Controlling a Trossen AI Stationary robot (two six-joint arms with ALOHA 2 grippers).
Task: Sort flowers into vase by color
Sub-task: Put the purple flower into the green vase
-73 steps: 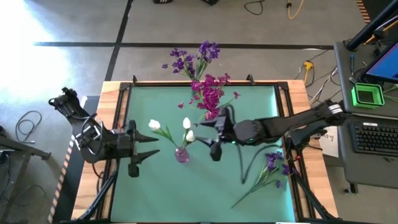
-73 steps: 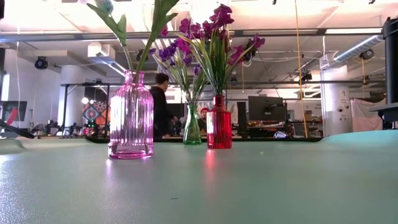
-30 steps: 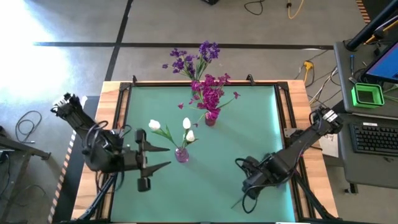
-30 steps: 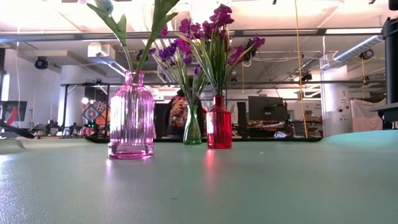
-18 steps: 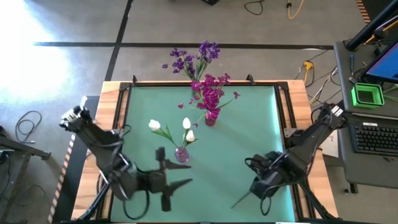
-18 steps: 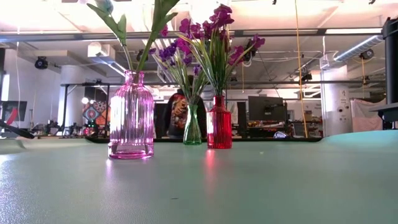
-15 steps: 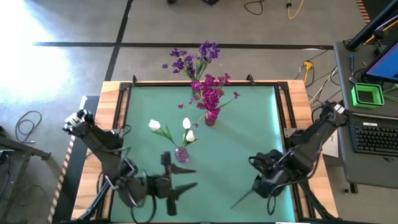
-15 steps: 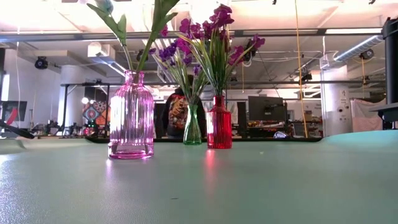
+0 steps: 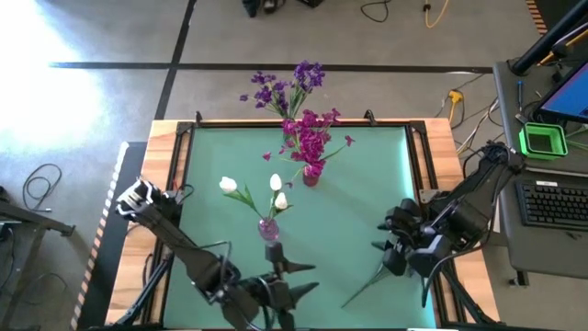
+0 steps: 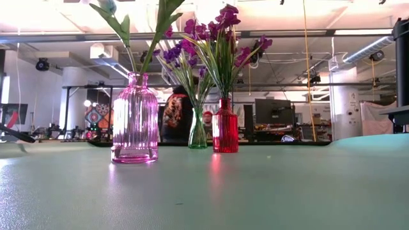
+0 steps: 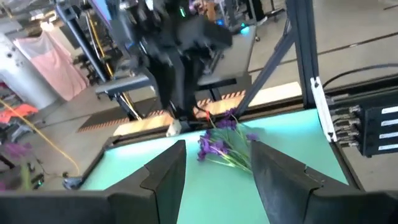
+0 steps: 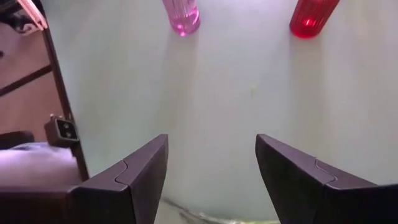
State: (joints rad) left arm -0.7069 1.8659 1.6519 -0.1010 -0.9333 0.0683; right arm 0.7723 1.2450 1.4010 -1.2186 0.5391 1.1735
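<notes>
As left claw [image 9: 292,279] swings to near edge, right claw [image 9: 393,246] retreats; both open, empty

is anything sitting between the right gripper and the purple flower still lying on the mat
Nothing visible does. The right gripper hangs open right above the purple flower lying near the table's right edge. The vases stand well away toward the middle and far side.

Pink ribbed vase [image 10: 134,119], red vase [image 10: 225,126], teal table [image 9: 349,193].
</notes>
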